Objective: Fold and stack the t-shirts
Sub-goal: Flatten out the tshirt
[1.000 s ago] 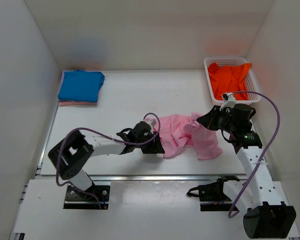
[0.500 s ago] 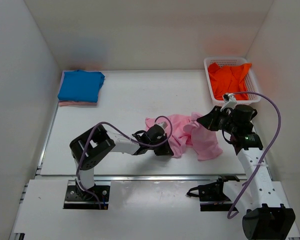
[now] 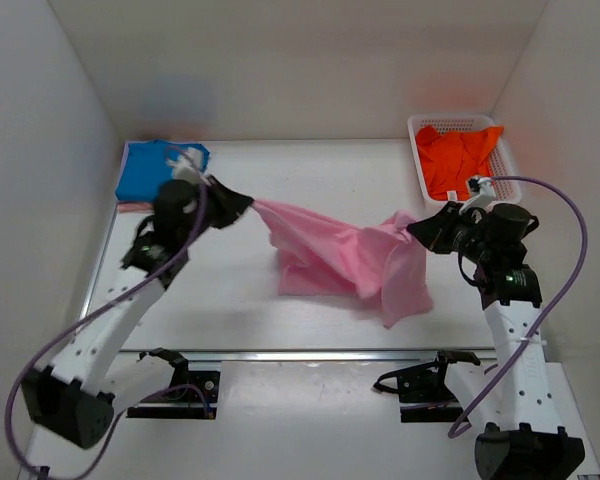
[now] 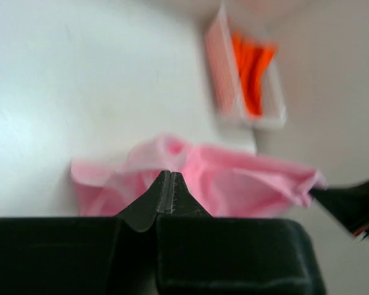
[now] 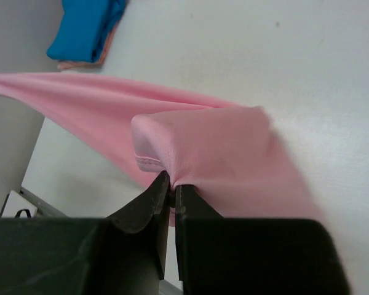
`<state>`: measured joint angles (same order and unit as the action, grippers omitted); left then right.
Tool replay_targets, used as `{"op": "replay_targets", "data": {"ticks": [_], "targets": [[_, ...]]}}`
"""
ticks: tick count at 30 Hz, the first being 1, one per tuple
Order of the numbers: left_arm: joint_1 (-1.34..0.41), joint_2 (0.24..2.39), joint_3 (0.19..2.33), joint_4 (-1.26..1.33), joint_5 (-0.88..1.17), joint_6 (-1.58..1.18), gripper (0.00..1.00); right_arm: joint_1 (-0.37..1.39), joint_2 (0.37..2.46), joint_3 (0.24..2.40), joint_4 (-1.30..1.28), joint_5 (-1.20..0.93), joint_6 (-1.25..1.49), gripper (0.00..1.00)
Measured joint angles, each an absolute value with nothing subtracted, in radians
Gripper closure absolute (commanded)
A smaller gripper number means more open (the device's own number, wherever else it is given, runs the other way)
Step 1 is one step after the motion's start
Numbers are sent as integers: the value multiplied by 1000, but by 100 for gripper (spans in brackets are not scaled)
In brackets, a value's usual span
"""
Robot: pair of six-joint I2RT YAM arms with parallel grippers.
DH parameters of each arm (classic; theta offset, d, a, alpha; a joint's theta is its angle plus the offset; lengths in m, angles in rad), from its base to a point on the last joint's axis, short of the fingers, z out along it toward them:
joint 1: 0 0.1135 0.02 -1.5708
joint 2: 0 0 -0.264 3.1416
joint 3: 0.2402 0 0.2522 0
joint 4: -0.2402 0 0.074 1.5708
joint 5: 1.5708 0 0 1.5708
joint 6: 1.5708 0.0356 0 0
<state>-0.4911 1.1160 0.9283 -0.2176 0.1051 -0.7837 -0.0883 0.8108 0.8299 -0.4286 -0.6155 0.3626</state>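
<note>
A light pink t-shirt [image 3: 340,262] hangs stretched between both grippers above the table's middle, its lower part sagging onto the surface. My left gripper [image 3: 244,204] is shut on its left edge, raised at the left. My right gripper [image 3: 418,231] is shut on a bunched hem [image 5: 149,161] at the right. In the left wrist view the jaws [image 4: 170,174] are pressed together with pink cloth [image 4: 240,184] beyond them. A folded bright blue t-shirt [image 3: 138,172] lies at the back left, partly behind my left arm. The orange t-shirt [image 3: 460,158] is crumpled in the basket.
The white lattice basket [image 3: 416,128] stands at the back right corner against the wall. A thin pink layer [image 5: 80,63] shows under the blue t-shirt [image 5: 86,27]. White walls enclose the table on three sides; a metal rail [image 3: 310,351] runs along the near edge.
My left gripper shut on the pink t-shirt near the table's middle, then swung up and far left with it. The shirt went from a heap to a stretched span. The right arm shifted slightly.
</note>
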Motion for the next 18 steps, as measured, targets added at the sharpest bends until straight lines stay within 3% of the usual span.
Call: {"op": "replay_targets", "data": {"ticks": [3, 6, 18], "targets": [[-338, 970, 1070, -306, 102, -717, 100, -105, 785, 910, -433, -622, 364, 100], [-299, 875, 1148, -374, 102, -664, 100, -113, 762, 973, -430, -627, 366, 100], [-278, 802, 1077, -629, 7, -567, 100, -85, 727, 976, -493, -606, 321, 100]]}}
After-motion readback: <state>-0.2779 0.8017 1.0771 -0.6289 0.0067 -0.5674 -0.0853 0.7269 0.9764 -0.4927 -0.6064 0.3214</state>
